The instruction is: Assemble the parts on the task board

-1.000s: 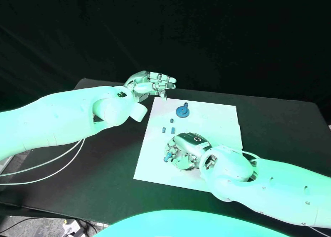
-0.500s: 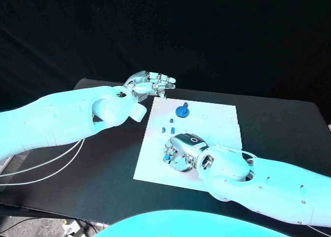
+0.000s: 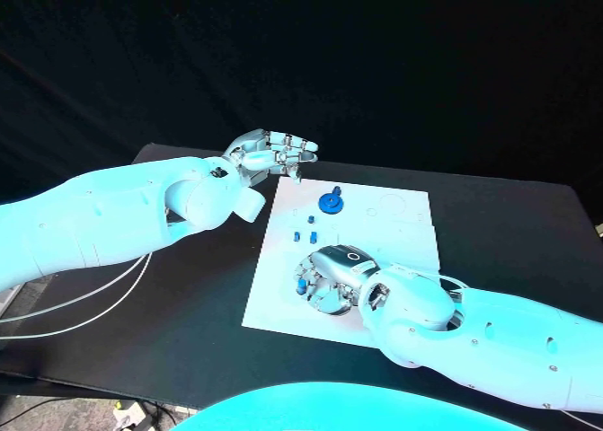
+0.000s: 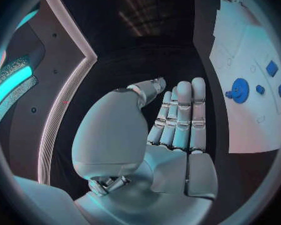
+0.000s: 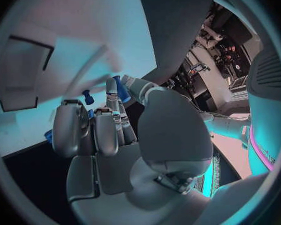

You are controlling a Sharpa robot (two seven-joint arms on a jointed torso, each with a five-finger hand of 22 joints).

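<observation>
White rectangular task board (image 3: 392,224) mid-frame. Right hand (image 3: 330,274) shifted slightly leftward over lower board, pinching a small blue peg (image 5: 120,88), seemingly mid-placement. Left hand (image 3: 269,151) unmoved at upper-left corner, fingers curled, empty. Blue gear (image 3: 332,202) seated upper board.

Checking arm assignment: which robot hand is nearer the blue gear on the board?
Left. The left robot hand hovers just beyond the board's far edge near the blue gear; the right robot hand works farther down the board.

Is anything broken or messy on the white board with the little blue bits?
Nothing stands out. The task board looks whole, with the blue gear and small blue parts on it. The right hand pinches a blue part; the left hand holds nothing.
</observation>
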